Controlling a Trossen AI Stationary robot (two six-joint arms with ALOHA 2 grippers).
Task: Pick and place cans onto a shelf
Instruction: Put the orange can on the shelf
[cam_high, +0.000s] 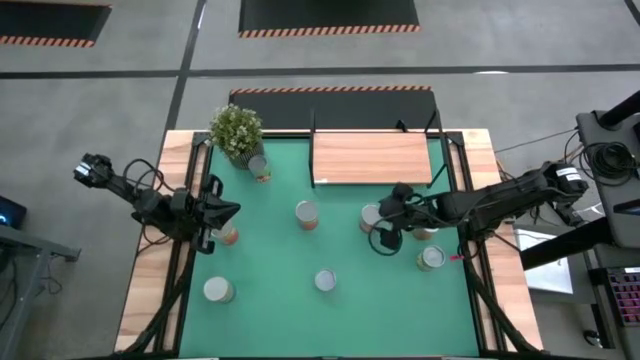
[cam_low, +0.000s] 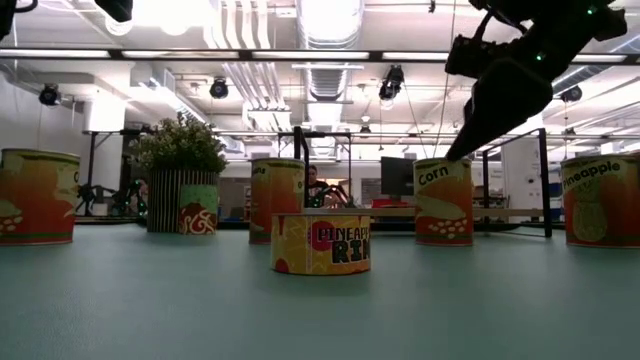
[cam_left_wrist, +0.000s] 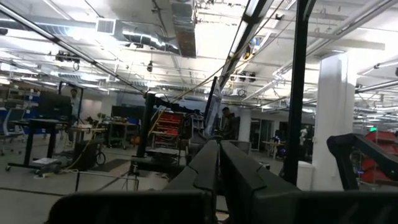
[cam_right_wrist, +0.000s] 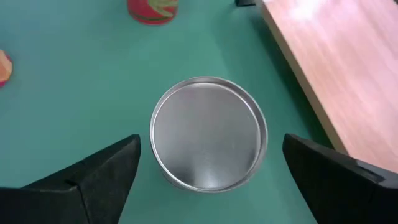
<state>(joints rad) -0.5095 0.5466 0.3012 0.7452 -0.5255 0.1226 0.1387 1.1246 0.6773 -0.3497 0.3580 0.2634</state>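
High view from where I'm standing: big flat green mat (cam_high: 330, 300) fills the table, smooth and matte, loads of bare room toward the near edge. Light-wood shelf (cam_high: 372, 158), grainy board with thin black edging, sits at the far side with no cans on it. Right gripper (cam_high: 384, 222) hangs straight above a round silver-topped can (cam_right_wrist: 209, 133) just beside the shelf's front edge, fingers spread wide on both sides, not touching it. Left gripper (cam_high: 226, 211) waits at the mat's left edge, clenched on nothing. Other cans (cam_high: 307, 214) stand scattered, well apart.
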